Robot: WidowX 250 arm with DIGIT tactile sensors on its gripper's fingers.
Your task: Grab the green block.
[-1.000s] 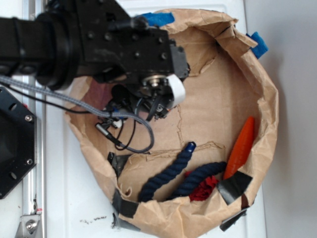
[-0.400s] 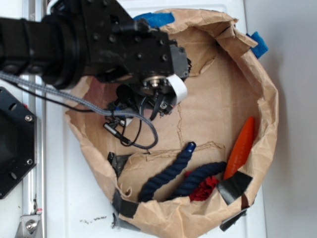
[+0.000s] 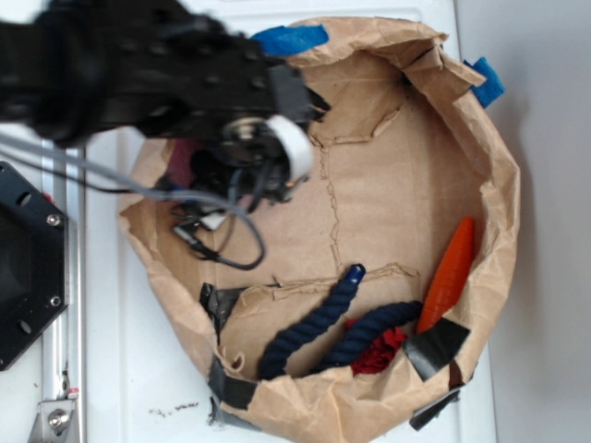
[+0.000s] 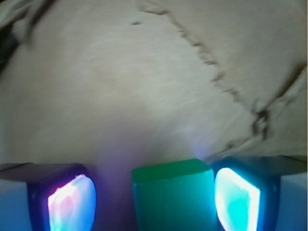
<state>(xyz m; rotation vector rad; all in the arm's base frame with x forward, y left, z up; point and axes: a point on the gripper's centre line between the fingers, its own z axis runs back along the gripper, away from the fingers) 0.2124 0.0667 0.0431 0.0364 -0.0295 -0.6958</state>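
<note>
The black robot arm is shifting toward the upper left of the exterior view, with the hand still open. In the wrist view the small bright green block (image 4: 173, 195) is sitting between the glowing pads (image 4: 236, 197) of the hand (image 4: 154, 199), touching the right one, with a gap at the left. The crumpled brown paper bag wall (image 3: 503, 198) is leaving open room rightward.

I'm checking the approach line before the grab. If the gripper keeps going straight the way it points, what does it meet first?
The green block, already between the fingers of the gripper; beyond it, apparently the brown paper floor, though depth is unclear.
</note>
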